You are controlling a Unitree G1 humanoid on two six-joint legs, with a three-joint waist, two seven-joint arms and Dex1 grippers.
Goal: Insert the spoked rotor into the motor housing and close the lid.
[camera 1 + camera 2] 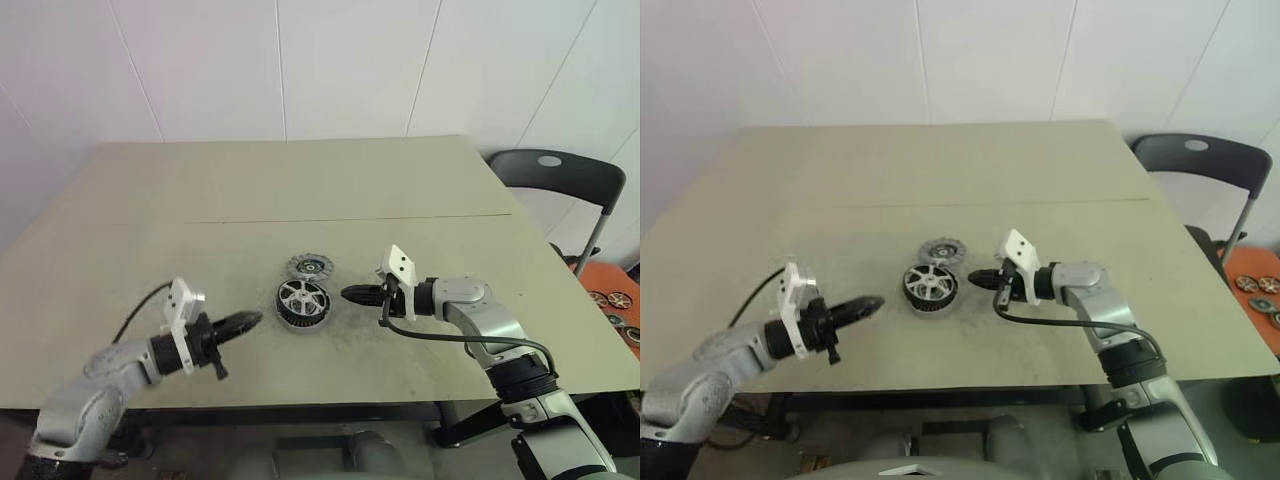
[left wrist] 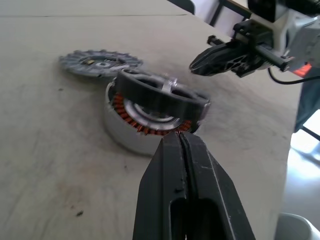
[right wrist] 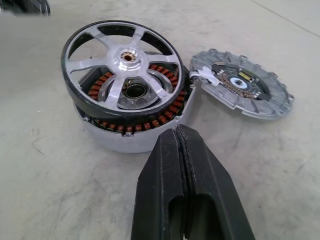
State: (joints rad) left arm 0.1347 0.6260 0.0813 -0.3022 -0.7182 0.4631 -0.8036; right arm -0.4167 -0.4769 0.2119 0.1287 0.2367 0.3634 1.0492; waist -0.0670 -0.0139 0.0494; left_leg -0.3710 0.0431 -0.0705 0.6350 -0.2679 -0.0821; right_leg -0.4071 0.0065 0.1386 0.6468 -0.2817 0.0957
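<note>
1. I see the rotor [image 3: 122, 67] tilted, half-seated on the housing [image 3: 132, 137]; pressing now could jam it.
2. Lid [image 1: 309, 266] lies at the housing's 12 o'clock.
3. Left gripper [image 1: 252, 320] and right gripper [image 1: 352, 293] are both closed, empty.

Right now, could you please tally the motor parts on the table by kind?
Spoked rotor, resting tilted on the housing: 1
Motor housing, copper windings showing: 1
Lid, lying flat beside the housing: 1
Total: 3

housing's far rim [image 3: 187, 107] perhaps behind rotor [image 3: 125, 65]
</note>
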